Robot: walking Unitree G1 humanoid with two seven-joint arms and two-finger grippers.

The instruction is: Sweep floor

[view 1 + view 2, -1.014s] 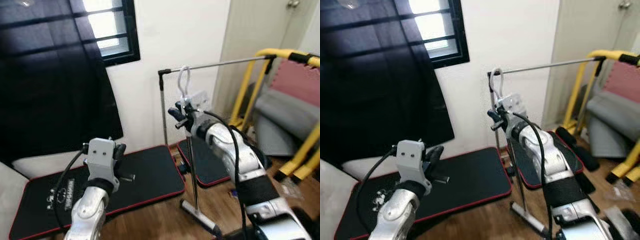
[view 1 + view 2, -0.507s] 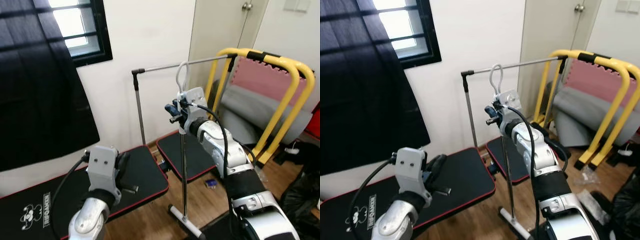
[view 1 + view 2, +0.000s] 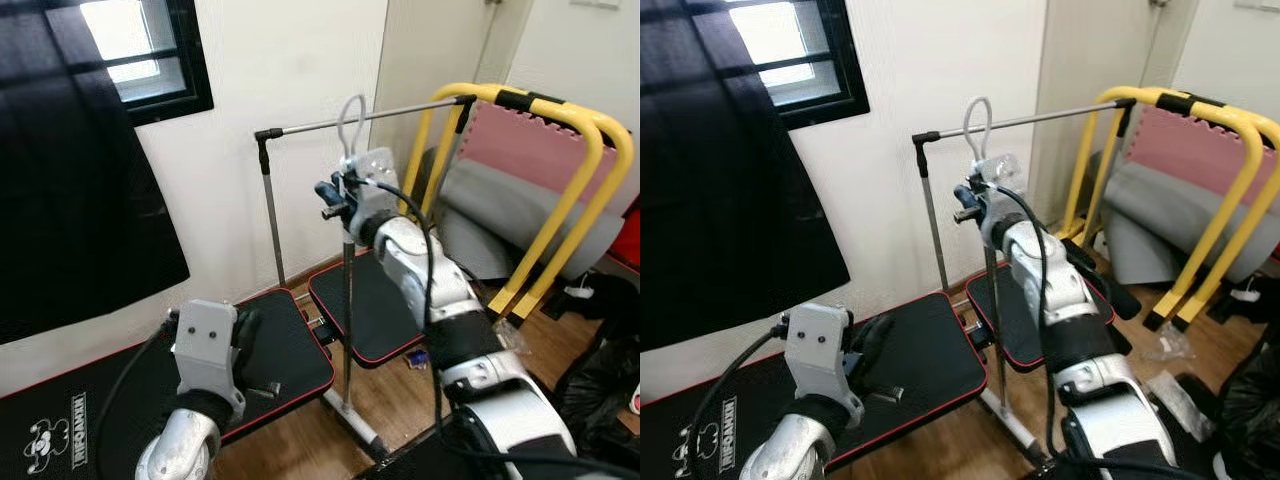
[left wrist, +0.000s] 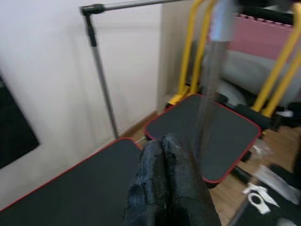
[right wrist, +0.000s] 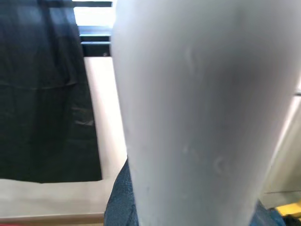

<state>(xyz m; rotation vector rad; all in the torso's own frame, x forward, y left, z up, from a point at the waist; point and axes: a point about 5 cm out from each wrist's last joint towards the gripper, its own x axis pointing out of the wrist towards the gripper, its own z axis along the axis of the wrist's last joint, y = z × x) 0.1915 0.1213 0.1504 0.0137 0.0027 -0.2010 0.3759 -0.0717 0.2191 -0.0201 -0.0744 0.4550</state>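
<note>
Left eye view first, working across: the left hand [image 3: 250,345] hovers low over a black exercise mat with red edging [image 3: 110,400], its dark fingers [image 4: 162,174] pressed together with nothing between them. Behind it hangs a dark curtain [image 3: 80,170] under the window. Further right, the right hand [image 3: 335,200] is raised to about the height of a clothes rail [image 3: 350,117] and is closed around the upper part of the broom handle [image 3: 347,290], a thin silvery pole with a pale hanging loop [image 3: 350,110] at the very top. From the right wrist the pole sits so close that it is a pale blur. Beyond stand a yellow tubular frame [image 3: 560,120] and folded grey padding [image 3: 510,215].

The handle's long axis runs close to vertical, loop up, the lower end going down toward the wooden floor [image 3: 400,400] between the two mats; I cannot make out the sweeping head itself.

To sweep well from here, I'd judge the idle left hand should come across and take the pole lower down, so the stroke is steered from two places. The rail's foot and the mat edges sit close to the pole's base and could snag it.
</note>
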